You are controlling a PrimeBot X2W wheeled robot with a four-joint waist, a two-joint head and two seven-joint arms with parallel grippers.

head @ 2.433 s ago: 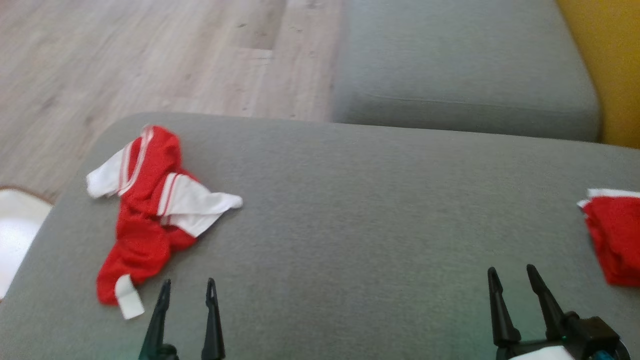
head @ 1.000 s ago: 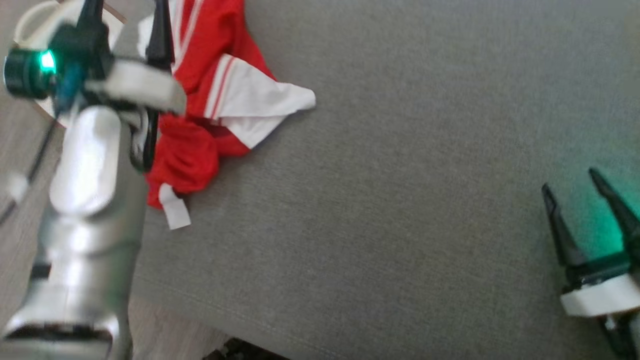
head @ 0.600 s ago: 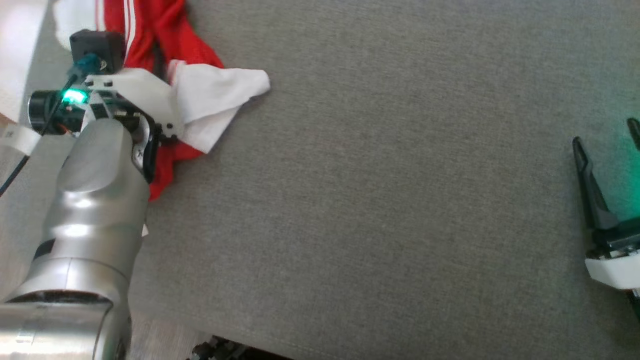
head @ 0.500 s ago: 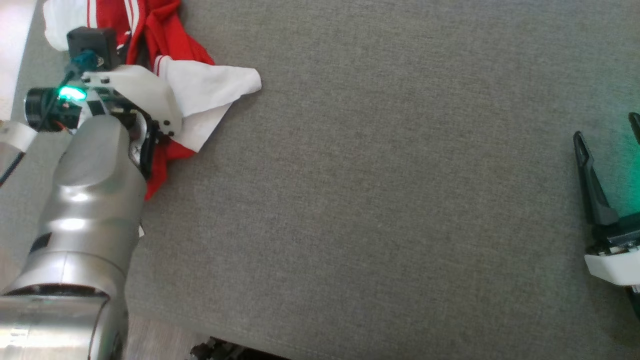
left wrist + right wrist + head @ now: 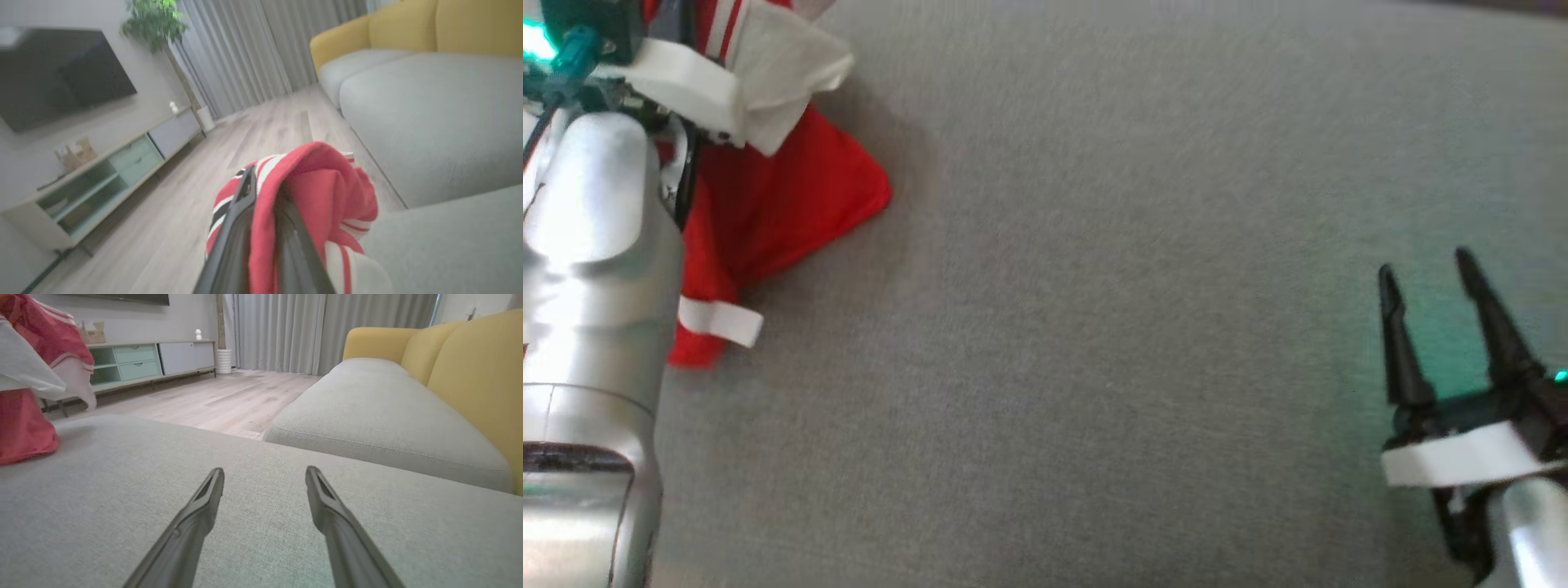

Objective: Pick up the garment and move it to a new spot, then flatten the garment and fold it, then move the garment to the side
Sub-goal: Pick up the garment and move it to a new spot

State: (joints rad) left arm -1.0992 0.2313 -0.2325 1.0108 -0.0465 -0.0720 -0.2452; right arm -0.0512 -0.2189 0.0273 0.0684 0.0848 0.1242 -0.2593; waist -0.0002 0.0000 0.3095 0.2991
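The left gripper is clamped on a bunched fold of the garment. In the left wrist view its two dark fingers lie almost together with red, white-striped cloth pinched between them. The tip of one finger is buried in the fabric, and that view is blurred. In the head view these fingers are hidden behind the wrist and white cloth at the top left corner, and the left arm covers the garment's left side. The garment's top is cut off by the upper edge there, and by the left edge in the right wrist view. It is too crumpled to tell its shape.

There is one garment, red with white parts. It hangs from the grip, and its lower end touches the seat near the seat's left edge, where one white band shows.

The right gripper holds nothing. Its two fingers stand wide apart above the seat's right part, well apart from the garment.

Two grey seats can be counted. The second seat lies beyond the first, against a yellow back.
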